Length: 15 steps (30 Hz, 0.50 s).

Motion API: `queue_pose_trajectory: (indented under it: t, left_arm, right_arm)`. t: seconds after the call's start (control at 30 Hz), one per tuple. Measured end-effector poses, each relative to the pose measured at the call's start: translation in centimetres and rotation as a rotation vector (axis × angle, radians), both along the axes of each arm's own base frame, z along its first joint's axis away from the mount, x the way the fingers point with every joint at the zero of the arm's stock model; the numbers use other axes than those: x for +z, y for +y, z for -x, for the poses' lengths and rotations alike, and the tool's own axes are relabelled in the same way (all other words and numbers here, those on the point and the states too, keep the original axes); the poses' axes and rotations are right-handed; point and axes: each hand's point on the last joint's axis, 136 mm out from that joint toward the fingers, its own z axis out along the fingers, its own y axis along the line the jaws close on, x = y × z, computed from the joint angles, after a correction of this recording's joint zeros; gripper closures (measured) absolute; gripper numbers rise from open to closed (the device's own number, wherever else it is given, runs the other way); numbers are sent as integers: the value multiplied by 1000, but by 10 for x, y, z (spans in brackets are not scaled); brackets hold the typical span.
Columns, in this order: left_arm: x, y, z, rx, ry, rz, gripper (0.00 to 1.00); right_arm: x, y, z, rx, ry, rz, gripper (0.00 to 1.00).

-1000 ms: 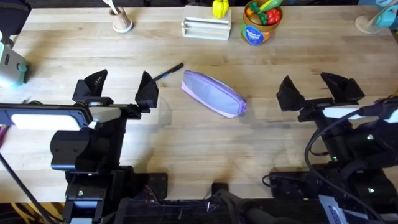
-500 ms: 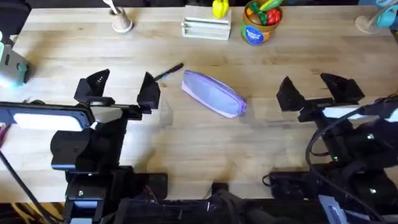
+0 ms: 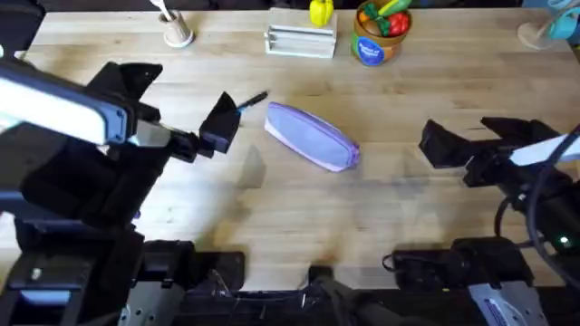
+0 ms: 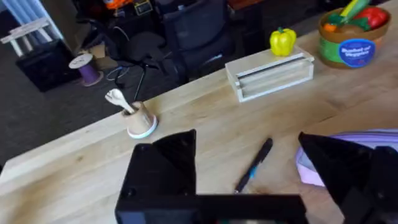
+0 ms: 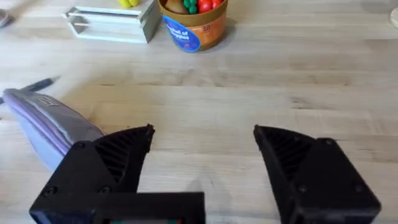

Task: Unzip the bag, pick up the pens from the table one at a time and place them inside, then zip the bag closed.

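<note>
The lavender bag (image 3: 313, 136) lies slanted in the middle of the table (image 3: 299, 208), and no opening shows along its zip. One dark pen (image 3: 249, 102) lies just off the bag's far left end. My left gripper (image 3: 181, 104) hovers open to the left of the pen, which shows between its fingers in the left wrist view (image 4: 255, 165), with the bag (image 4: 373, 138) beside it. My right gripper (image 3: 478, 140) stands open and holds nothing, well to the right of the bag. The right wrist view has the bag (image 5: 43, 121) off to one side of the gripper (image 5: 204, 137).
Along the far edge stand a beige cup with pale sticks (image 3: 177, 32), a white rack (image 3: 301, 41) with a yellow toy pepper (image 3: 321, 12), and a round tub of toy fruit (image 3: 381, 32). Bare wood lies in front of the bag.
My left arm has risen and swung forward, its gripper now closer to the pen. The right gripper has shifted right and slightly nearer. Bag and pen have not moved.
</note>
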Motion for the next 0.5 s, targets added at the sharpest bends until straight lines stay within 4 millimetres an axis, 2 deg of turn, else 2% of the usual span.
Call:
queue_pose_trajectory:
  t: [0.1, 0.13, 0.2, 0.23, 0.37, 0.5]
  left_arm:
    - [14, -10, -18, -75, 46, -69, 10]
    - [24, -19, -42, -144, 86, -124, 10]
    - [29, -25, -59, -196, 115, -163, 10]
    - [30, -34, -78, -288, 177, -236, 10]
    - [22, -45, -94, -447, 287, -372, 9]
    - [14, -58, -94, -635, 341, -546, 9]
  right_arm:
    - [22, 0, 0, 1, 41, 0, 5]
    - [37, 2, -3, 9, 102, -4, 5]
    - [45, 3, -5, 17, 148, -7, 5]
    - [58, 4, -11, 21, 189, -10, 5]
    - [67, 5, -22, 23, 201, -11, 6]
    - [62, 5, -26, 23, 229, -11, 6]
